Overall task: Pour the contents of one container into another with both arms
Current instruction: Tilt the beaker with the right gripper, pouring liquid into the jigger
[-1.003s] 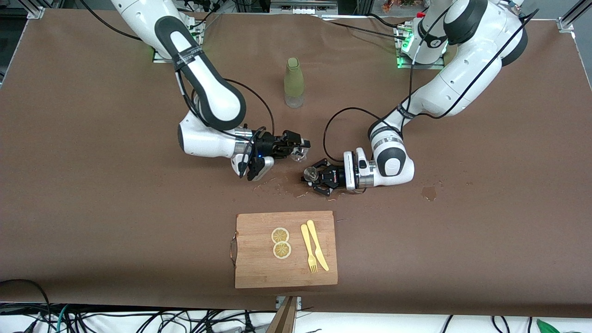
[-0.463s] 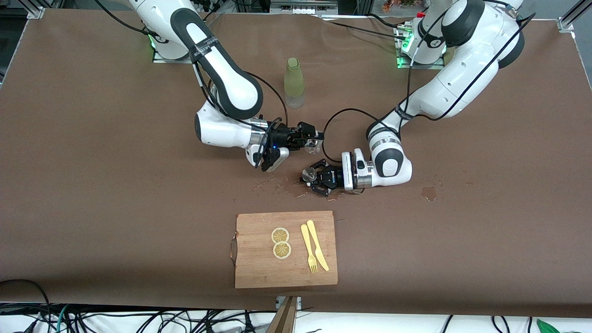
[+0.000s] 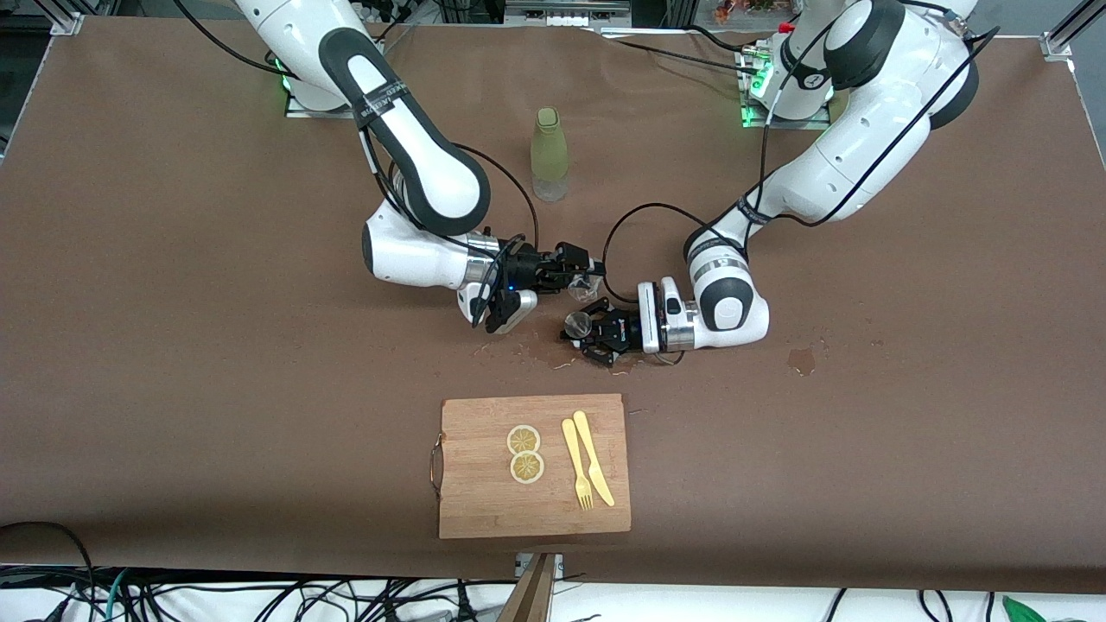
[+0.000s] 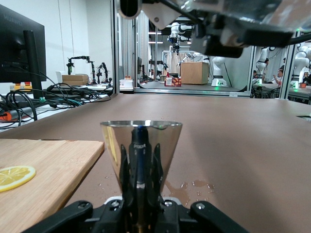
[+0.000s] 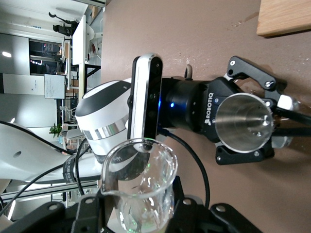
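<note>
My right gripper (image 3: 587,275) clamps a glass beaker (image 5: 140,179), tipped over the metal cup (image 3: 577,325) clamped in my left gripper (image 3: 587,328) just above the wet worktop (image 3: 173,302), near the cutting board (image 3: 484,492).

**Two held vessels over the table's middle**

The right gripper (image 3: 590,269) holds a beaker (image 3: 586,281) tipped just above the cup (image 3: 576,324) gripped by the left gripper (image 3: 585,331). Both are over a wet patch (image 3: 527,350) mid-table. A bottle (image 3: 549,154) stands upright, farther from the camera. Nearer lies a board (image 3: 484,510), carrying two lemon slices (image 3: 525,453) beside a fork (image 3: 576,463) and knife (image 3: 594,456). A spot (image 3: 802,359) lies toward the left arm's end.
</note>
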### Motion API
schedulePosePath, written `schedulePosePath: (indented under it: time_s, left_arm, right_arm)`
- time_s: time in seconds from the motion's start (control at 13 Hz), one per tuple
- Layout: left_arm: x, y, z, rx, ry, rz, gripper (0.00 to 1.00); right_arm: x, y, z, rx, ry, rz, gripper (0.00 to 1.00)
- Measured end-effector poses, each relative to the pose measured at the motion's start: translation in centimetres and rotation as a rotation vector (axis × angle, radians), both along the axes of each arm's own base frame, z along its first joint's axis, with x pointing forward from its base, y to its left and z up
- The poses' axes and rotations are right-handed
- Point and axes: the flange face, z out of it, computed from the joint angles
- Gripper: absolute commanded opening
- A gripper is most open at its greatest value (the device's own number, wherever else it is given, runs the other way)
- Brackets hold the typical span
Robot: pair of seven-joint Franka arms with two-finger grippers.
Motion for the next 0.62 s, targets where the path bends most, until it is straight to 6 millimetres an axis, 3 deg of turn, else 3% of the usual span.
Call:
schedulePosePath:
  time_s: [0.62]
  left_arm:
    - [-0.05, 0.07, -0.22, 0.004, -0.029, -0.003, 0.00]
  right_arm:
    - [0.65, 0.31, -1.00, 0.000, 0.056, -0.034, 0.19]
